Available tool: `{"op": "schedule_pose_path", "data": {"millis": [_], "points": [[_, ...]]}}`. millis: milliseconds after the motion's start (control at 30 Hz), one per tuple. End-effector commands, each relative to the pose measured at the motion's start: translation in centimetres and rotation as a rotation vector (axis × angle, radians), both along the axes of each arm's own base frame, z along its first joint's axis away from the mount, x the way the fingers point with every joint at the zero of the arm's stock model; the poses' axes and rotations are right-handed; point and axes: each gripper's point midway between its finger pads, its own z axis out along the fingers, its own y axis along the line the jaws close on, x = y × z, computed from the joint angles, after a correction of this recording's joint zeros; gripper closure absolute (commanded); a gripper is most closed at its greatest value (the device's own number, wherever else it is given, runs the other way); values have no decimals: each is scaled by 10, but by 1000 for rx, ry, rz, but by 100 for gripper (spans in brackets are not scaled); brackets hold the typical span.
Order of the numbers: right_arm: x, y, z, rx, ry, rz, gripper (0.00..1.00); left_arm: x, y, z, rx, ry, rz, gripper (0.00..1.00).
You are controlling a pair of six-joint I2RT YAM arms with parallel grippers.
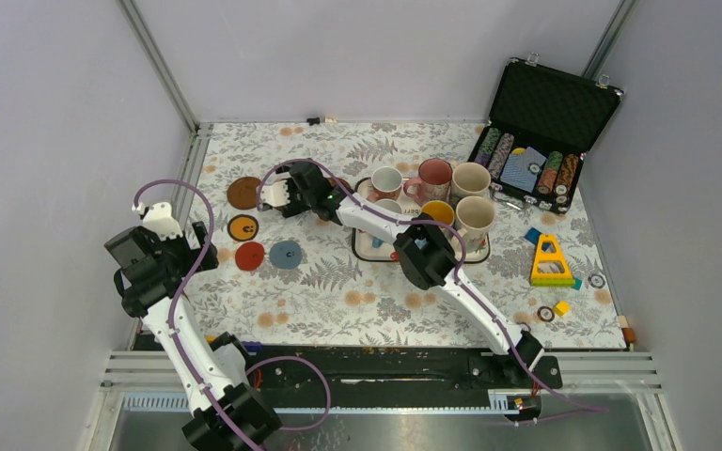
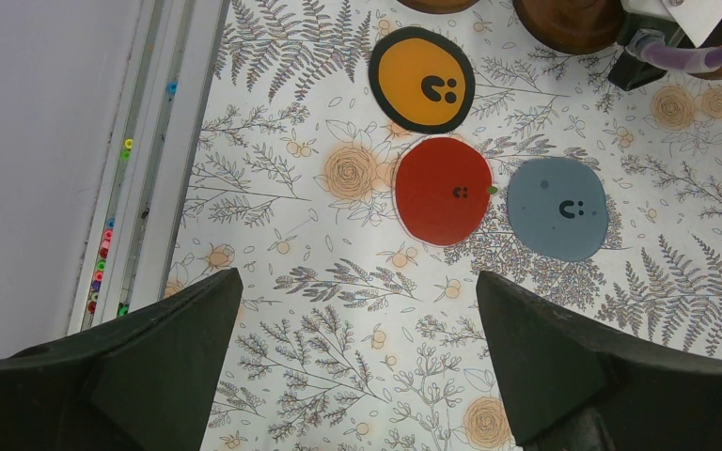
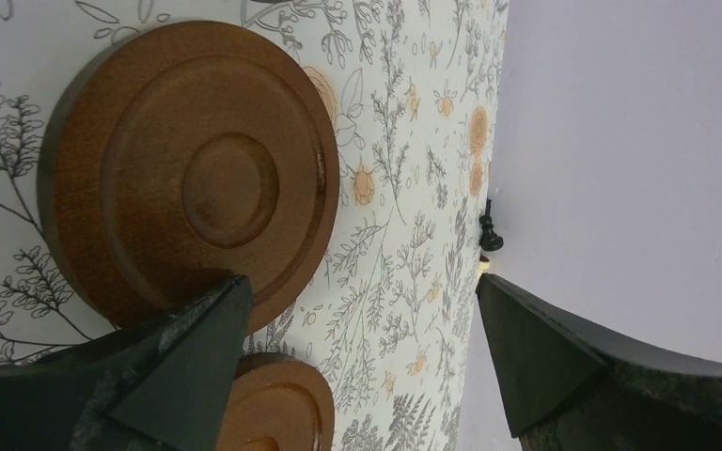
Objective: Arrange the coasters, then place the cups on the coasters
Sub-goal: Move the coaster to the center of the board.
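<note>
From above, one brown coaster [image 1: 243, 193] shows at upper left, and the right gripper [image 1: 279, 194] masks what lies beside it. Its wrist view shows a brown disc [image 3: 193, 174] whole and a second disc [image 3: 277, 404] cut off below, jaws wide and empty. The left gripper [image 2: 357, 282], equally spread, overlooks the orange-centred coaster [image 2: 422, 79], red coaster [image 2: 443, 190] and grey-blue coaster [image 2: 557, 208]. The cups [image 1: 435, 178] crowd a tray [image 1: 376, 256], centre.

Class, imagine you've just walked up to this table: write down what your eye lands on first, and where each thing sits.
The crowd of mugs at the table's middle, towards the back, draws the eye first, with the open black poker-chip case at the far right corner. On the left lie three flat coasters, orange-centred, red and grey-blue, while the right gripper, jaws open, hangs by a brown wooden coaster.
</note>
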Motion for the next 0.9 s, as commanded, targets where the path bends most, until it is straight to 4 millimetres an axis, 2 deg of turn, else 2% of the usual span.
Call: {"op": "schedule_pose_path", "data": {"millis": [0, 100, 200, 300, 367, 400, 433, 467, 533, 633, 667, 733, 867], "points": [[0, 2, 36, 96, -19, -72, 2, 8, 2, 14, 27, -64, -14, 2], [5, 10, 83, 237, -100, -108, 2, 7, 2, 15, 30, -66, -12, 2], [6, 4, 133, 342, -128, -153, 2, 7, 2, 15, 30, -65, -13, 2], [-3, -14, 185, 411, -114, -196, 2, 7, 2, 14, 29, -63, -13, 2], [-16, -30, 212, 422, -75, -218, 2, 7, 3, 14, 30, -64, -11, 2], [-27, -44, 229, 413, -43, -232, 2, 7, 3, 14, 32, -64, -10, 2], [-36, -53, 225, 377, 9, -243, 2, 7, 2, 14, 31, -64, -11, 2], [-51, -67, 238, 363, 46, -246, 2, 7, 3, 15, 34, -66, -10, 2], [-78, -95, 241, 317, 143, -280, 2, 6, 2, 16, 36, -70, -11, 2], [-125, -145, 226, 225, 286, -336, 2, 7, 1, 17, 37, -76, -19, 2], [-142, -165, 207, 175, 335, -360, 2, 6, 0, 17, 38, -76, -23, 2], [-174, -201, 191, 124, 387, -376, 2, 5, -4, 18, 43, -81, -48, 1], [-245, -274, 170, 58, 463, -356, 2, 4, -30, 28, 31, -118, -199, 1]]}}
